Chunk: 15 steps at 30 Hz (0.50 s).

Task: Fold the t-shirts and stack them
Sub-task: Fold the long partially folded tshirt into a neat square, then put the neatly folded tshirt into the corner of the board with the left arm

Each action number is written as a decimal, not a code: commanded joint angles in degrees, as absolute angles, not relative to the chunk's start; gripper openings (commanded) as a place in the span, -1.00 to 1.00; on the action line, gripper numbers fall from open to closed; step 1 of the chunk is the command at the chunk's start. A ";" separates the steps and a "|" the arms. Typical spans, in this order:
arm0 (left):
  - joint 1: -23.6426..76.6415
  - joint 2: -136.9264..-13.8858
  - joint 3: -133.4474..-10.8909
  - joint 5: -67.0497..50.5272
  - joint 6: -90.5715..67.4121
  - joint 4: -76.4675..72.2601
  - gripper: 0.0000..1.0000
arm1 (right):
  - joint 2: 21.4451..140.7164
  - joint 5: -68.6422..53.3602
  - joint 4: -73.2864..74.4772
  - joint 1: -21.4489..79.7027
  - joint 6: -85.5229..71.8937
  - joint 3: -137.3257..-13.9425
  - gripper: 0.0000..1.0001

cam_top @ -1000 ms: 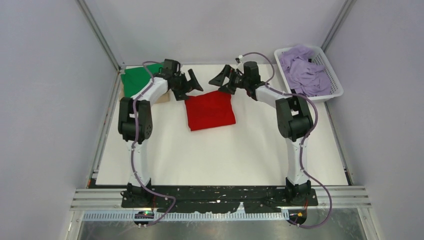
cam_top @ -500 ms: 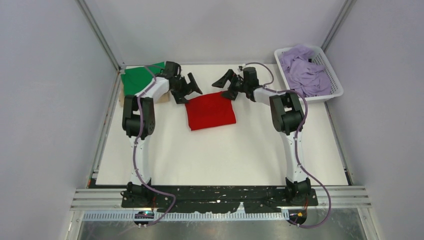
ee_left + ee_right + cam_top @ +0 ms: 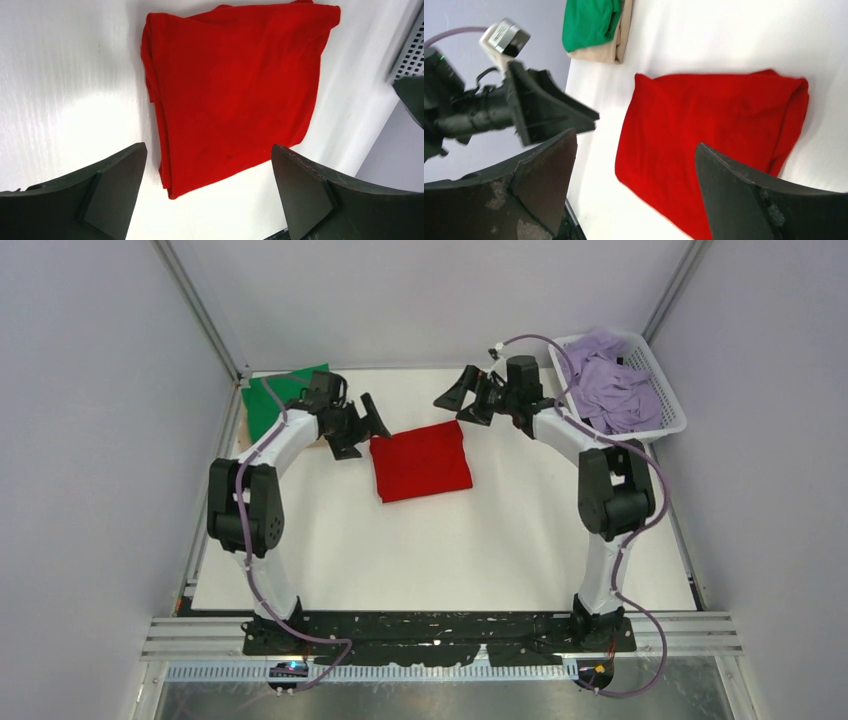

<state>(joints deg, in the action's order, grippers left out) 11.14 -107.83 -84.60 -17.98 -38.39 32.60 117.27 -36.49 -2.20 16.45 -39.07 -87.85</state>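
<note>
Retreat on both sides: left pincer (image 3: pixel 360 432) and right pincer (image 3: pixel 462 403), spread and empty, pull back from the folded red shirt (image 3: pixel 420 460); stacking probably follows.

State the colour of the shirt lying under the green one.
The bottom shirt is beige, clearest in the right wrist view, under the green shirt.

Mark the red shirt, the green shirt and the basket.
red t-shirt (image 3: pixel 421 460), top external view, middle of the folded cloth.
green t-shirt (image 3: pixel 268 405), top external view, its flat upper face.
white mesh basket (image 3: pixel 668 398), top external view, its right side wall.
</note>
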 commanded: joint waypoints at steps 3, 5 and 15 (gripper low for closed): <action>11.60 -109.24 -79.75 -15.09 -40.21 29.84 0.99 | 103.18 -34.35 -2.37 16.27 -31.11 -72.57 0.90; 11.69 -110.77 -79.31 -16.48 -41.35 28.97 0.99 | 99.71 -33.36 -2.19 16.07 -30.40 -68.23 0.91; 14.75 -116.26 -81.24 -18.60 -42.87 28.21 0.75 | 90.89 -33.15 -0.35 13.16 -27.96 -58.23 0.91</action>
<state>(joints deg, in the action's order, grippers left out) 12.67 -113.91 -79.18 -17.32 -42.06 29.36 96.07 -33.30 1.06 14.44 -29.91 -59.75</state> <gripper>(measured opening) 0.929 0.954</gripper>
